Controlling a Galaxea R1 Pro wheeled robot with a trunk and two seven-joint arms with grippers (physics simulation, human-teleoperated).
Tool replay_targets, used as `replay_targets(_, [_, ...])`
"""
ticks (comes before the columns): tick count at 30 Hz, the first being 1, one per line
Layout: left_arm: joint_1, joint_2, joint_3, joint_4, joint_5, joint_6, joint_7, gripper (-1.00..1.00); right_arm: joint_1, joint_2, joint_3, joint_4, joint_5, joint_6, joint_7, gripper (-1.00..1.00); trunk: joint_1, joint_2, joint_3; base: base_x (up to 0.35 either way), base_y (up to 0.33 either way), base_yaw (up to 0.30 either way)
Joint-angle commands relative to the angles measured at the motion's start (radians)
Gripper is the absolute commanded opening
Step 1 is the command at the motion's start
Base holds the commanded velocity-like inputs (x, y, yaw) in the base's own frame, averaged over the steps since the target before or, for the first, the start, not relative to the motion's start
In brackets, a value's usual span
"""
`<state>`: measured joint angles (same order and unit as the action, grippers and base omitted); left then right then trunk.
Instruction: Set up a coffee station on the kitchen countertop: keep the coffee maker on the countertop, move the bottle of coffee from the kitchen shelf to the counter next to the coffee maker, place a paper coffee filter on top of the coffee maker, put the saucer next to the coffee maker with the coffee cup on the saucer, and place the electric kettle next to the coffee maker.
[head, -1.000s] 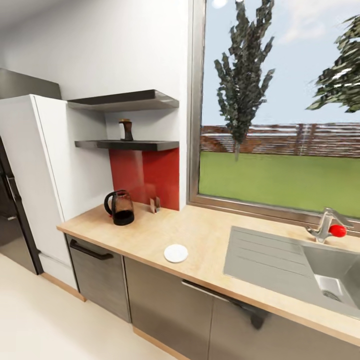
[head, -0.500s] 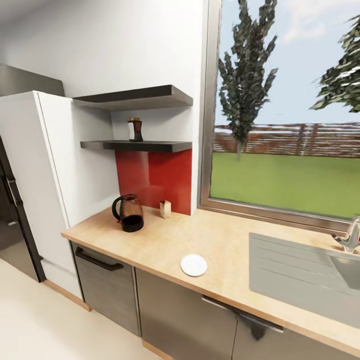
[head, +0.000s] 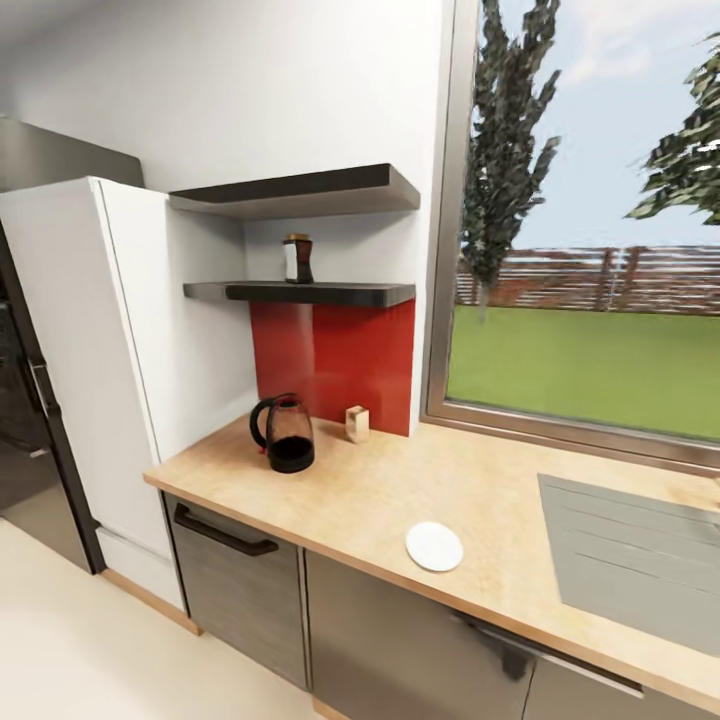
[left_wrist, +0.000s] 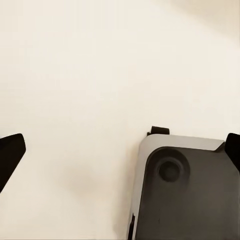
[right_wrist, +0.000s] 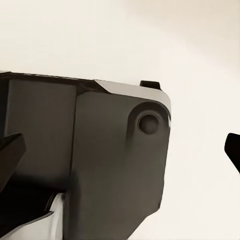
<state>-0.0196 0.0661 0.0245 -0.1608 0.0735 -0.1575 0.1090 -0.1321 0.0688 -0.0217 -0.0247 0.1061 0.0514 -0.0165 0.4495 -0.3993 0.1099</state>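
Wooden tabletop (head: 380, 490): electric kettle (head: 288, 433) and small beige box (head: 356, 423) at back-left corner, white saucer (head: 434, 547) near front edge; lower shelf (head: 330, 293): coffee bottle (head: 297, 259).

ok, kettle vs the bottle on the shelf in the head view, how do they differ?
The electric kettle stands on the countertop by the red backsplash; the bottle of coffee stands on the lower shelf, above it. The kettle is wider, rounded, with a black side handle; the bottle is slim, without a handle. The kettle looks dark glass on a black base; the bottle shows a pale label. Both are upright.
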Motion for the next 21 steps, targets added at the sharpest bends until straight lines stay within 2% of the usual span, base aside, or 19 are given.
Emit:
replay_targets(1, [0.000,0.000,0.002,0.001,0.008,-0.004,-0.002,1.00,0.000,0.000,-0.003,-0.002,0.010,0.005,-0.002,1.00,0.001,-0.001,0.000,0.086,0.335,0.000])
replay_targets(7, [0.000,0.000,0.004,0.001,0.009,-0.003,-0.002,1.00,0.000,-0.001,-0.003,-0.001,0.010,0.005,-0.001,1.00,0.001,-0.001,0.001,0.083,0.336,-0.056])
replay_targets(21, [0.000,0.001,0.006,0.001,0.012,-0.004,-0.002,1.00,0.000,-0.001,-0.003,-0.002,0.010,0.005,0.000,1.00,0.001,-0.001,0.008,0.066,0.337,-0.235])
